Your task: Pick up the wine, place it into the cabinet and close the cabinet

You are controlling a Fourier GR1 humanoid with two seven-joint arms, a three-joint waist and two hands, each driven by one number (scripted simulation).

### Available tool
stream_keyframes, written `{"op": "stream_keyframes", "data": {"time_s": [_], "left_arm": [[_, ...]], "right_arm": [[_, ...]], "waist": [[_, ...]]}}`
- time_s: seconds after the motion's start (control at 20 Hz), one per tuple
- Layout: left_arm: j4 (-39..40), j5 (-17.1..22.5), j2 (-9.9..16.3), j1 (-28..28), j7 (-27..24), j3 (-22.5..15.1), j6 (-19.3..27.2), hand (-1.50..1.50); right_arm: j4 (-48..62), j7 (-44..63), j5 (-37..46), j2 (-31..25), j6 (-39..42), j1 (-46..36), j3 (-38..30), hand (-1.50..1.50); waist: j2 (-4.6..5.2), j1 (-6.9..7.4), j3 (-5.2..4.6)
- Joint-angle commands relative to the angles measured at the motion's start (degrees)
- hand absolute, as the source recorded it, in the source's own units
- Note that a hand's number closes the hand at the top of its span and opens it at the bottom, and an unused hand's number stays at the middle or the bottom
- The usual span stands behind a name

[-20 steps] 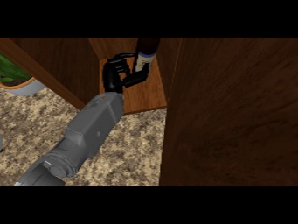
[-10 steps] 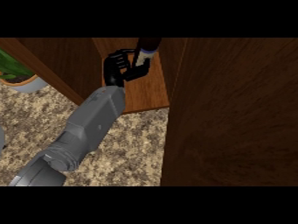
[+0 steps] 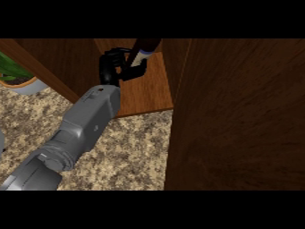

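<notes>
1. Here, in the head view, a single grey forearm (image 3: 82, 125) rises from the lower left edge and reaches into the open cabinet (image 3: 148, 89); which arm it is cannot be told from this view.
2. Its black hand (image 3: 115, 67) sits above the cabinet's wooden floor, fingers curled round the wine bottle (image 3: 143, 50).
3. The wine bottle stands inside the cabinet near its back, dark at the top with a pale label band lower down; it leans slightly to the right. Its base is hidden by the hand, so whether it touches the cabinet floor cannot be told.
4. The cabinet door (image 3: 247, 116) stands open and fills the right side of the view as a dark wooden panel.
5. A speckled stone counter (image 3: 135, 147) lies below the cabinet.
6. A potted plant (image 3: 13, 74) stands on the counter at the left edge, just beside the cabinet's left wall.
7. The other hand does not show.
</notes>
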Motion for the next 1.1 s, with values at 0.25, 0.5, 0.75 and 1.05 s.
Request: {"op": "stream_keyframes", "data": {"time_s": [0.25,0.5,0.75,1.05], "left_arm": [[0.9,-5.1,2.3,0.8,0.9,-4.8,8.8,1.50],[0.9,-5.6,3.9,2.9,2.3,-5.1,10.6,1.50],[0.9,-7.3,5.0,3.6,4.2,-6.7,7.0,-1.50],[0.9,-6.9,5.6,3.9,4.6,-6.2,6.1,-1.50]], "right_arm": [[-0.8,0.2,-0.6,0.2,0.2,-0.6,0.7,-1.50],[-2.1,0.6,-2.0,-0.1,0.6,-0.2,0.2,-1.50],[-1.3,-1.0,-1.3,0.5,1.0,0.2,0.6,-1.50],[-0.9,-0.8,-1.2,0.4,1.4,0.4,1.1,-1.50]], "waist": [[0.39,-0.22,-0.09],[0.53,-0.92,-0.10],[1.26,-1.17,-0.14],[1.17,-1.01,-0.21]]}}
